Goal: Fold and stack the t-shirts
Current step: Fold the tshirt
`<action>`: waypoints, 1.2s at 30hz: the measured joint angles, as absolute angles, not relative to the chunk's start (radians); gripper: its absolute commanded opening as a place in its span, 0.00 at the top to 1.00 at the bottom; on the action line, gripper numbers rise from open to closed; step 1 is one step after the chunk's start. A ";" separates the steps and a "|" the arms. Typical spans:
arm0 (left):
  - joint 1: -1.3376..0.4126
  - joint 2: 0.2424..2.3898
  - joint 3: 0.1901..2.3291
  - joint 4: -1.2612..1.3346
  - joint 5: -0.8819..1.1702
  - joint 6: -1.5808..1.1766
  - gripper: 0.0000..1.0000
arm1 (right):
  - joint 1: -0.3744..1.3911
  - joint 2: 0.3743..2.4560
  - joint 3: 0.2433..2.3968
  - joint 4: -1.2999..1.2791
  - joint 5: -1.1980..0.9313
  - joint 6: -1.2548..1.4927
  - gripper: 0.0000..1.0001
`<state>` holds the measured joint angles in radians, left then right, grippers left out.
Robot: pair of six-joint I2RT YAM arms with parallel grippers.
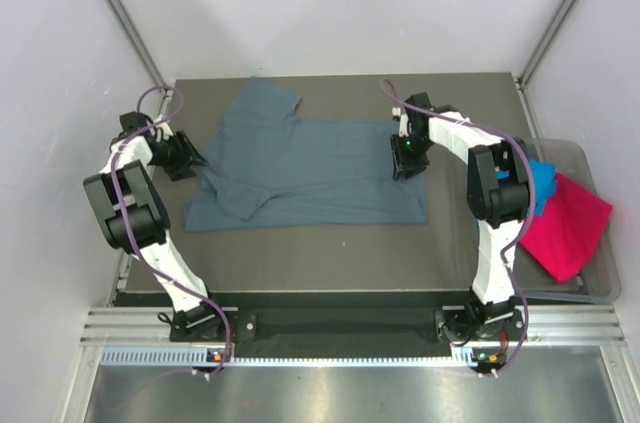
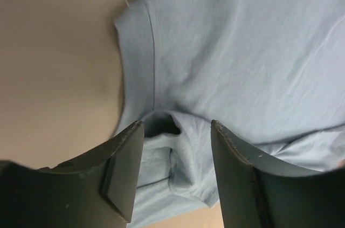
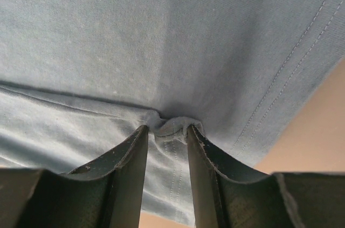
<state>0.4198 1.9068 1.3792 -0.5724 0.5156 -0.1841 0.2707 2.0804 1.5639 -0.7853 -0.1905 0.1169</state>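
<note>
While the slate-blue t-shirt (image 1: 320,168) lies spread on the table (image 1: 480,103), right gripper (image 1: 404,171) is part open around its hem, and left gripper (image 1: 190,159) sits apart-jawed over the collar end. First fold, probably; left needs to pinch next.

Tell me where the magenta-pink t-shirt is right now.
In the top view, the magenta-pink t-shirt lies at the far right, in the clear plastic tub beside the table, with the turquoise t-shirt just to its left.
</note>
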 measured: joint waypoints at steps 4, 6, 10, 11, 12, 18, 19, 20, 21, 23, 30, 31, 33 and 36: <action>0.398 1.917 1.364 -0.588 0.512 -0.179 0.45 | 0.260 2.080 1.564 -0.785 -0.201 0.121 0.64; 0.390 1.924 1.364 -0.588 0.513 -0.179 0.49 | 0.254 2.080 1.564 -0.786 -0.206 0.124 0.64; 0.383 1.926 1.363 -0.591 0.501 -0.181 0.58 | 0.245 2.080 1.564 -0.786 -0.210 0.127 0.64; 0.383 1.926 1.363 -0.593 0.496 -0.181 0.61 | 0.245 2.080 1.564 -0.786 -0.211 0.127 0.64; 0.383 1.926 1.363 -0.601 0.488 -0.182 0.64 | 0.244 2.080 1.564 -0.786 -0.211 0.128 0.64; 0.383 1.926 1.349 -0.628 0.458 -0.194 0.79 | 0.244 2.080 1.564 -0.785 -0.211 0.141 0.64; 0.383 1.926 1.345 -0.631 0.454 -0.197 0.84 | 0.244 2.080 1.564 -0.785 -0.211 0.142 0.65; 0.383 1.926 1.342 -0.635 0.451 -0.207 0.87 | 0.244 2.080 1.564 -0.784 -0.211 0.143 0.66; 0.383 1.926 1.342 -0.637 0.451 -0.213 0.89 | 0.244 2.080 1.564 -0.784 -0.211 0.143 0.66; 0.383 1.926 1.342 -0.637 0.451 -0.230 0.93 | 0.244 2.080 1.560 -0.780 -0.211 0.144 0.66; 0.383 1.892 1.308 -0.637 0.453 -0.291 1.00 | 0.244 2.080 1.558 -0.778 -0.212 0.151 0.64; 0.383 1.881 1.304 -0.637 0.453 -0.299 1.00 | 0.244 2.080 1.558 -0.778 -0.212 0.151 0.64; 0.383 1.865 1.302 -0.636 0.453 -0.312 1.00 | 0.244 2.080 1.558 -0.778 -0.212 0.153 0.66; 0.383 1.837 1.296 -0.636 0.452 -0.327 1.00 | 0.245 2.080 1.558 -0.778 -0.211 0.158 0.83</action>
<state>0.3828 1.8374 1.2961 -0.6361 0.4522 -0.3267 0.2447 2.0800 1.5578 -0.7776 -0.2108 0.1577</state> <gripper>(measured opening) 0.059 0.244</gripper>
